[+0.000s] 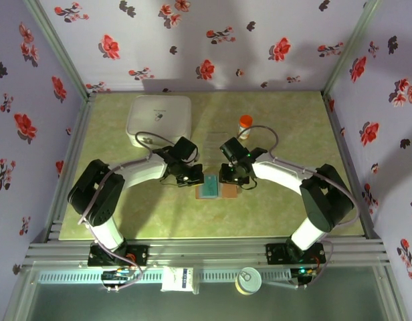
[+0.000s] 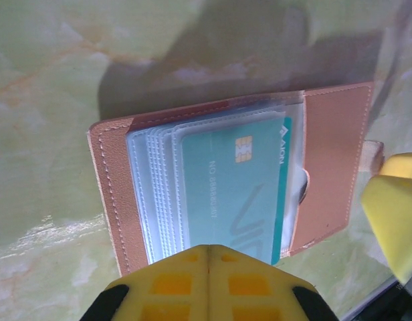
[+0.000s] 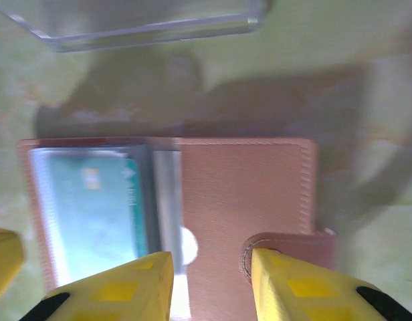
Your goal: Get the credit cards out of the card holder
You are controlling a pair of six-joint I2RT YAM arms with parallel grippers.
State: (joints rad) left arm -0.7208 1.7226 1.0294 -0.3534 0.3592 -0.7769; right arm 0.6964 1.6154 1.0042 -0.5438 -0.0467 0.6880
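Removal not yet begun: the wallet (image 1: 217, 188) lies open mid-table, 1 teal card (image 2: 236, 187) sleeved inside, left gripper (image 2: 207, 264) closed empty at its edge, right gripper (image 3: 211, 271) part-open over the flap, so next a pinch on the card's edge seems needed.

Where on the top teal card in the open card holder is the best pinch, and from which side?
Pinch the teal card by its long edge nearest the tan flap, coming from that flap's side. The clear sleeves seem to open there, and the opposite side looks closed.
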